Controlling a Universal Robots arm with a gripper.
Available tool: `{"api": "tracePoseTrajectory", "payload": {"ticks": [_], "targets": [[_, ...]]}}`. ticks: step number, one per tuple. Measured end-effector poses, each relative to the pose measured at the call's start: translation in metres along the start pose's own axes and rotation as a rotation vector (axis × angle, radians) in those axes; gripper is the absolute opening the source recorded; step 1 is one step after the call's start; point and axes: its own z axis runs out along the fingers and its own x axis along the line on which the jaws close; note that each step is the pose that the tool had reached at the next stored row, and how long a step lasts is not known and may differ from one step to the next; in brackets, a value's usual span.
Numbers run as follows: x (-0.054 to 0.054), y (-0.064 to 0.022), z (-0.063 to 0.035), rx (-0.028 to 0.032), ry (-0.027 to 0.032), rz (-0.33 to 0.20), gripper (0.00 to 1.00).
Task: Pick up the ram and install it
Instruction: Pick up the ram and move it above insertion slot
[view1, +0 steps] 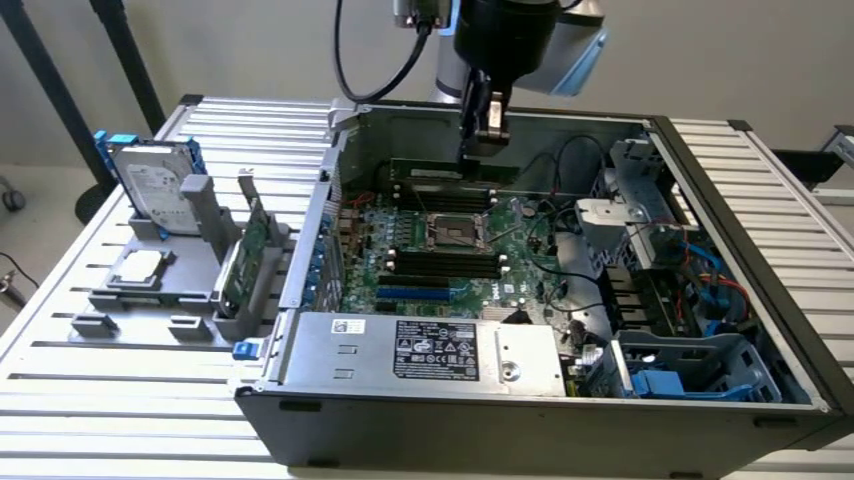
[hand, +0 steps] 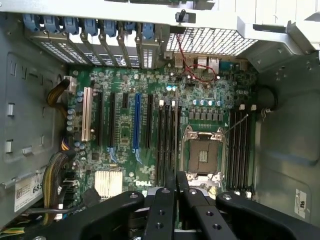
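Jaws are hanging above the open computer case (view1: 400, 425), pinching nearly shut. In the exterior view a long green stick w/ dark chips is sitting right under them. I'm reading that as the ram (view1: 447, 172), gripped by its top edge & lifted clear of the motherboard (hand: 120, 95). The contact itself isn't showing plainly, so that's a judgement.

In the wrist view the jaws are pointing at the edge of the memory slots (hand: 167, 145) lying between the card slots (hand: 136, 120) & the bare CPU socket (hand: 202, 156). A 2nd bank (hand: 240, 145) is lying on the socket's other side. No stick is standing in either bank, as far as I can tell.

On the desk (view1: 120, 440), at the exterior view's left, a grey holder (view1: 198, 205) is carrying a hard drive (view1: 147, 180) & a broader green card (view1: 240, 262), well apart from the jaws.

Risks, as I'm judging them:
- A thin-edge pinch is letting the stick tilt, so one end could be entering the slot first & jamming.
- The socket is sitting open just beside the slots, so a slip or sideways drift could be hitting its contacts.
- Notch direction & slot latches are too small to tell. If either is wrong, pushing down would be bending the board.
- Loose cables (view1: 574, 160) at the case's far side could be snagging.
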Motion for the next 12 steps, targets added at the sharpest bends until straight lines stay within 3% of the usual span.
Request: {"api": "tracePoseTrajectory", "payload": {"ticks": [3, 7, 9, 12], "targets": [[-0.002, -0.0003, 0.0033, 0.0092, 0.0099, 0.000, 0.13], [-0.006, 0.0000, 0.0086, 0.0134, 0.0266, 0.000, 0.13], [-0.008, 0.0006, 0.0117, 0.0152, 0.0316, 0.001, 0.13], [-0.009, 0.0005, 0.0159, 0.0176, 0.0342, 0.008, 0.13]]}}
